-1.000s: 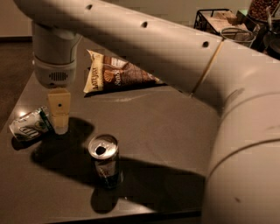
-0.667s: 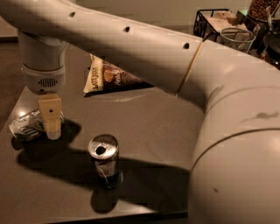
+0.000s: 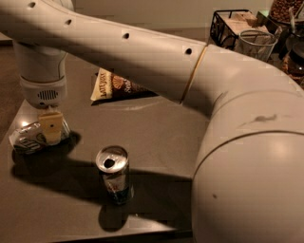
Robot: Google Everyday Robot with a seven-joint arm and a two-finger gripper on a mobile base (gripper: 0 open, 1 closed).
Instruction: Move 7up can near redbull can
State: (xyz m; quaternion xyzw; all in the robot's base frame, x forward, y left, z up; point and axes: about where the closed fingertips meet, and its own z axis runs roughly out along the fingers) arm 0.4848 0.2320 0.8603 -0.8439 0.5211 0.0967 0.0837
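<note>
Leftward by a small step since the earlier frames, the gripper (image 3: 51,128) now hangs directly in front of the 7up can (image 3: 23,140), overlapping its right half. Whether the claw is apart or clamped on the can cannot be told. That can lies on its side near the left edge of the dark grey table (image 3: 161,128), whose smooth top carries the broad shadow of the white arm (image 3: 142,52) stretched across the view. The redbull can (image 3: 115,182) stands upright nearer the front edge, its silver top open, apart from the 7up can and to its right. A chip bag (image 3: 116,86) lies flat further back.

Beyond the table are a pale wall (image 3: 166,9) and brownish floor (image 3: 7,80); the room is dim. At the upper right, a black wire basket (image 3: 219,28) holds pale packets, a clear cup (image 3: 254,47) stands beside it, and a jar (image 3: 284,10) is filled with brown pieces.
</note>
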